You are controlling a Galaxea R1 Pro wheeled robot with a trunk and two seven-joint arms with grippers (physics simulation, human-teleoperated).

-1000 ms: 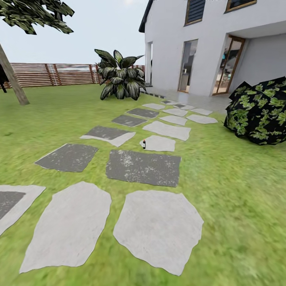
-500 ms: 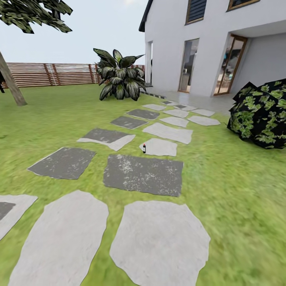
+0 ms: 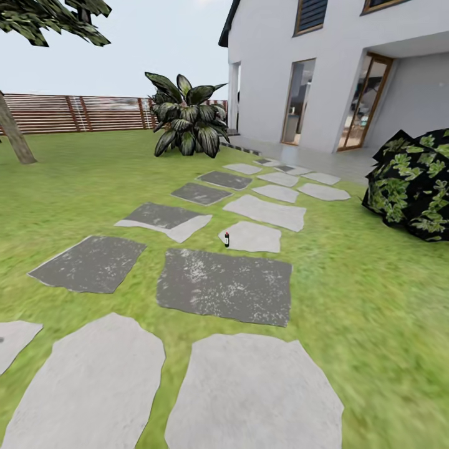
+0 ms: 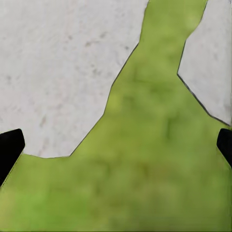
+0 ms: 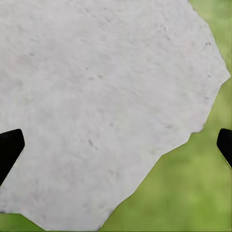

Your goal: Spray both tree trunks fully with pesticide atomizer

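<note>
The head camera has advanced along the stepping stones (image 3: 224, 285). The pesticide atomizer (image 3: 227, 239) stands upright at the edge of a pale stone, ahead. Left gripper (image 4: 116, 145) and right gripper (image 5: 116, 145): jaws spread wide, holding nothing, above lawn (image 4: 154, 159) and stone

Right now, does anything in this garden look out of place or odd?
Just one thing: a small dark bottle stands upright at the near-left edge of a pale stepping stone, alone in the middle of the path. Nothing looks spilled or broken. The tree trunk at far left leans.
</note>
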